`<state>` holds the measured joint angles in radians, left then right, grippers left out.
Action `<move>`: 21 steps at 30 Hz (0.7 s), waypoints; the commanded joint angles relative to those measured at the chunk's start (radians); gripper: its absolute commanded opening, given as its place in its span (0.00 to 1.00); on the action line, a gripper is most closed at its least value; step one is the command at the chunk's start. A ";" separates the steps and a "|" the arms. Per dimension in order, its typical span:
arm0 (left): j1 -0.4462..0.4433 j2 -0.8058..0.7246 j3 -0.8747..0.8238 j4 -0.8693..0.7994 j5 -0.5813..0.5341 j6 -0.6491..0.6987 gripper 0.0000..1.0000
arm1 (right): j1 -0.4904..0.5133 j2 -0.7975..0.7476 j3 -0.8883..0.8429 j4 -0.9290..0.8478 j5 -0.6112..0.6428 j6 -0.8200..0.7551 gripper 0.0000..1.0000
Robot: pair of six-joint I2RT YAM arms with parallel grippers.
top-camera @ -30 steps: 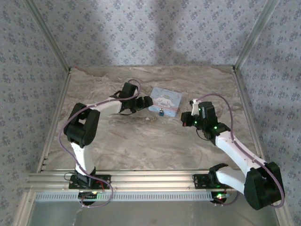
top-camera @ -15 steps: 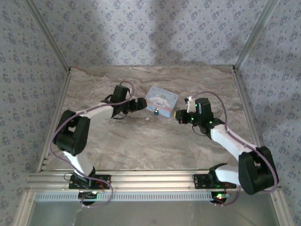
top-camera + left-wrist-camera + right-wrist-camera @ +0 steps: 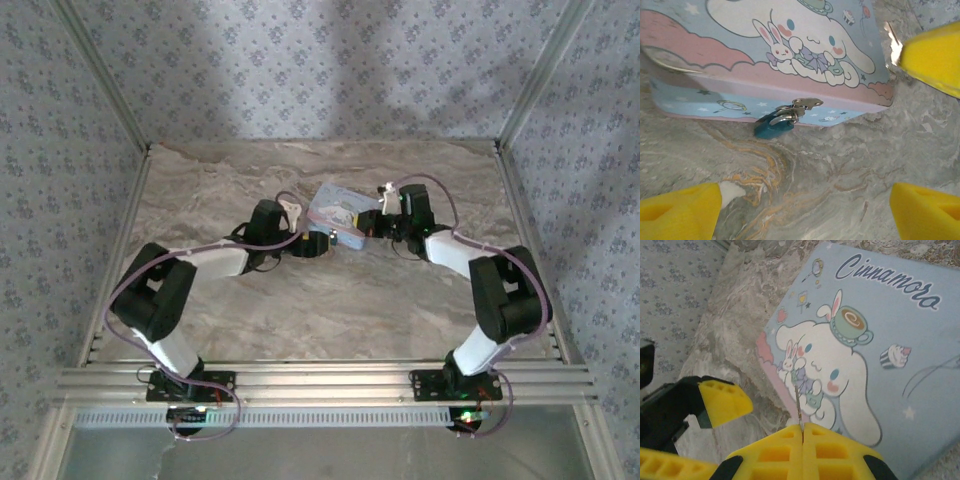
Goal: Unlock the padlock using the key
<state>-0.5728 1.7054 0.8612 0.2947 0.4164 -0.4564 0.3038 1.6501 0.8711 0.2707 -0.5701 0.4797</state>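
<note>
Holding the left claw [image 3: 805, 205] wide apart just before the box [image 3: 715, 65], probably framing the padlock [image 3: 772, 126] hanging low at the box's front wall, above the desk [image 3: 840, 165]. Pinching the key [image 3: 798, 402] tightly in the right claw [image 3: 802, 432] over the box lid, pointing its blade outward, ready for inserting.

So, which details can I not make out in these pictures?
Keyhole of the padlock: left wrist view, not on the side shown.
Teeth of the key: right wrist view, seen edge-on, its head buried in the shut right tool.
The padlock in the top view: too small, crowded by the left tool and the box.
</note>
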 commanded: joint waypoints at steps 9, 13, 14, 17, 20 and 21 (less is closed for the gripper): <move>-0.033 0.140 0.059 0.117 0.030 0.080 0.82 | -0.017 0.090 0.054 0.002 -0.011 0.020 0.00; -0.036 0.168 0.090 0.116 0.023 0.088 0.81 | -0.009 0.091 0.037 -0.025 0.003 0.022 0.00; -0.037 0.173 0.096 0.115 0.019 0.088 0.80 | -0.007 0.091 0.032 -0.025 0.003 0.024 0.00; -0.038 0.190 0.111 0.112 0.001 0.088 0.79 | 0.004 0.086 0.014 -0.024 0.004 0.036 0.00; -0.038 0.206 0.126 0.109 -0.007 0.088 0.77 | 0.019 0.083 0.002 -0.020 0.011 0.043 0.00; -0.038 0.210 0.132 0.109 -0.006 0.089 0.77 | 0.024 0.086 0.000 -0.021 0.012 0.046 0.00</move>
<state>-0.6044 1.8915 0.9619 0.3794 0.4179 -0.3870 0.3119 1.7264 0.8959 0.2867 -0.5728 0.5068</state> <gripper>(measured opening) 0.770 0.039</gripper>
